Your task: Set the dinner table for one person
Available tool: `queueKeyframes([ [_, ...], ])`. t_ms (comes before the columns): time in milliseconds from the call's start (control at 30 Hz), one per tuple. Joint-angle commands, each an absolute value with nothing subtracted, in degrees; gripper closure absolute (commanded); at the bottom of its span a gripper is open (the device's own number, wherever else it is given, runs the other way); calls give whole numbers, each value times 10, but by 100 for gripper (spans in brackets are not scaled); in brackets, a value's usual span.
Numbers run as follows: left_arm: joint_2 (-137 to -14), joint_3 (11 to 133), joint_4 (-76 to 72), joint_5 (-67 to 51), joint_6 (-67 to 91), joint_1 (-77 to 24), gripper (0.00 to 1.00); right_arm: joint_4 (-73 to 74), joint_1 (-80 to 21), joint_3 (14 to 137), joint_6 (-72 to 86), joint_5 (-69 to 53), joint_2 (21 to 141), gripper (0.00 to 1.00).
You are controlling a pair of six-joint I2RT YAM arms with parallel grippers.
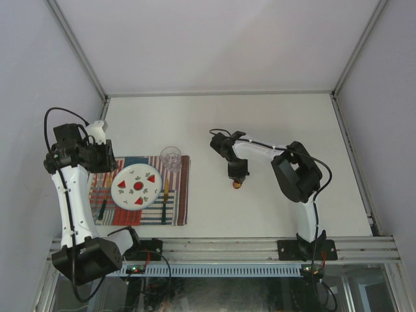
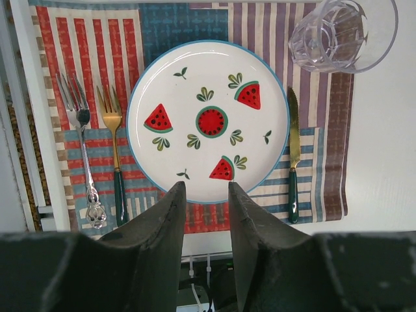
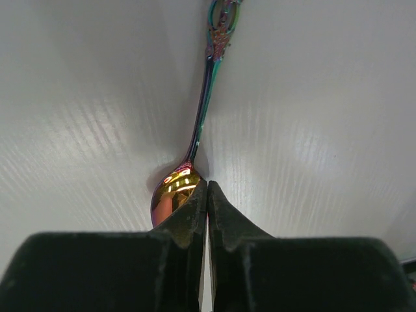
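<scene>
On the dinner table point(image 1: 260, 117) lies a striped placemat point(image 1: 182, 195) with a watermelon-pattern plate point(image 2: 211, 121) on it. Left of the plate are a silver fork point(image 2: 81, 130) and a gold fork point(image 2: 112, 123). A gold knife point(image 2: 293, 149) lies to the right, and a clear glass point(image 2: 341, 32) stands at the mat's corner. My left gripper point(image 2: 206, 187) hangs open above the mat's far-left corner, with nothing between its fingers. An iridescent spoon point(image 3: 172, 192) lies on the bare table at mid-right. My right gripper point(image 3: 207, 185) is shut, its tips at the right rim of the spoon's bowl.
Aluminium rails point(image 1: 227, 246) edge the table at the front and sides. In the top view my right gripper point(image 1: 237, 172) sits just behind the spoon point(image 1: 236, 184), well right of the placemat, and my left gripper point(image 1: 110, 158) is above the mat's far-left corner.
</scene>
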State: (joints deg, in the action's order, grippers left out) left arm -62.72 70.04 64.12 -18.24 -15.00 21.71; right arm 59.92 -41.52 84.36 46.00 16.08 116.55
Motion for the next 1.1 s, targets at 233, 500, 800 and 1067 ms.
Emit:
queueKeyframes([
  [233,-618,689,629,-193,-146,222,63,592,-434,845,477,169,1149,100],
  [500,-615,689,635,-182,-159,222,63,562,-450,914,479,129,1212,100],
  [800,-622,701,646,-175,-163,223,63,562,-449,1155,469,64,1356,100],
  [1067,-632,714,653,-165,-163,223,63,536,-414,1247,469,45,1400,100],
])
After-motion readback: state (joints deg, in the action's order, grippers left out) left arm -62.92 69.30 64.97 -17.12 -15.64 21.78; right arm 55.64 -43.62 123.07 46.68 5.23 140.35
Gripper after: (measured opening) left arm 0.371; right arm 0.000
